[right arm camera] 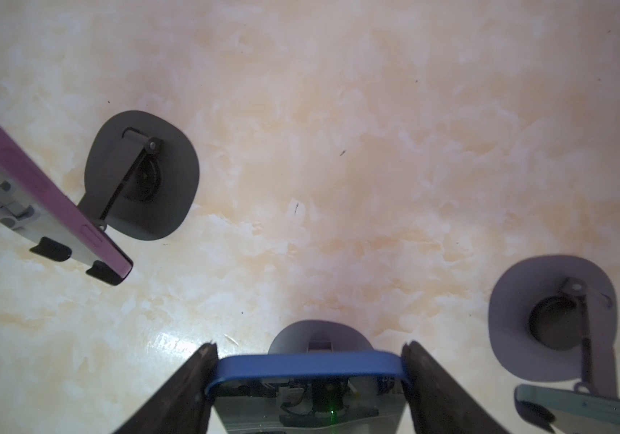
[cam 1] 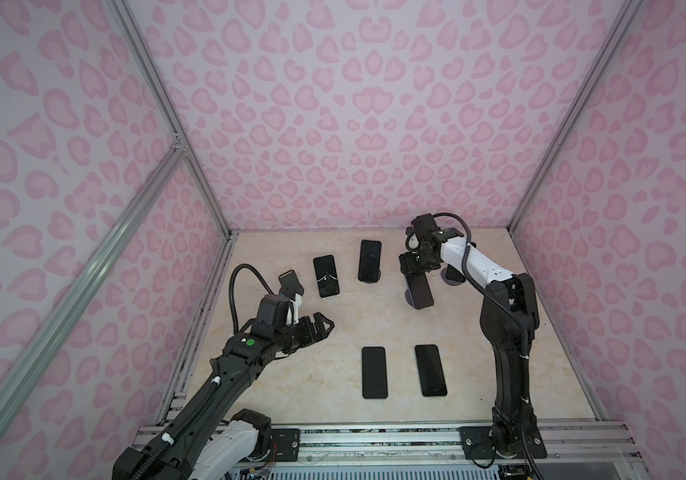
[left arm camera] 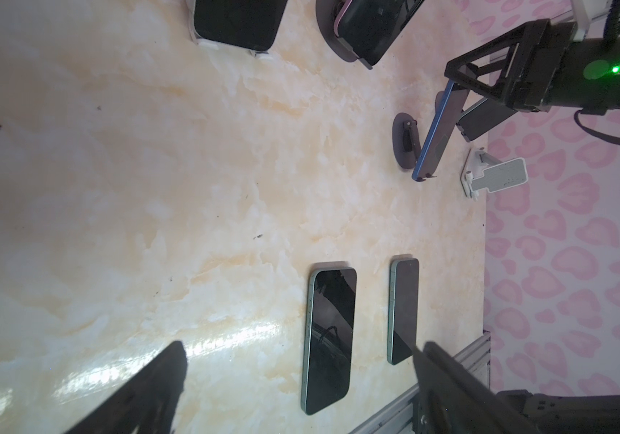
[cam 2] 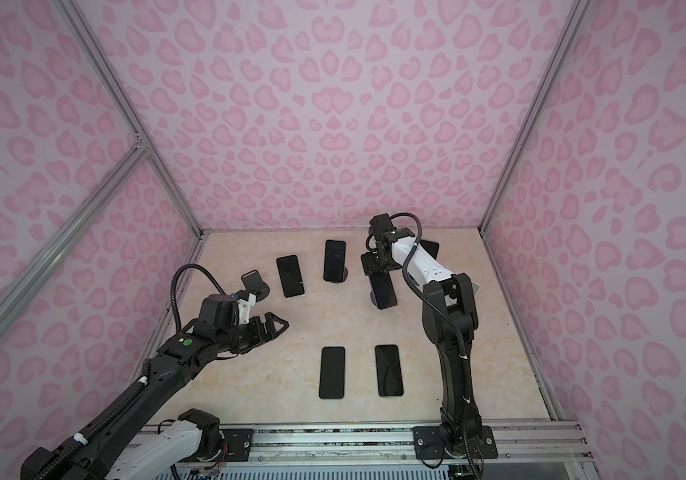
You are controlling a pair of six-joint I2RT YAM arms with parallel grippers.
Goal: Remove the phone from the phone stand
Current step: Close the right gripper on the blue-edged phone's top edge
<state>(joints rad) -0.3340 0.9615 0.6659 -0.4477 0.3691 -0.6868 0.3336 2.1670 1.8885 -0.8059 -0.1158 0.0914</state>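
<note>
R fingers (right arm camera: 188, 387) are closing on the blue phone (right arm camera: 308, 363) at its side edges near the top. The right gripper (cam 1: 413, 269) points down, elbow bent high, forearm reaching toward the far centre. Phone leans on its grey stand (right arm camera: 319, 332), apparently seated there. Left gripper (cam 1: 326, 326) hovers over the table (cam 1: 291, 374) w/ fingers wide apart, arm stretched low, pointing right.

The cream marbled tabletop (cam 1: 333, 320) bears a flat phone (cam 1: 374, 372), a second flat phone (cam 1: 430, 370) beside it, and farther back phone stands (right arm camera: 143, 176), probably five or six.
</note>
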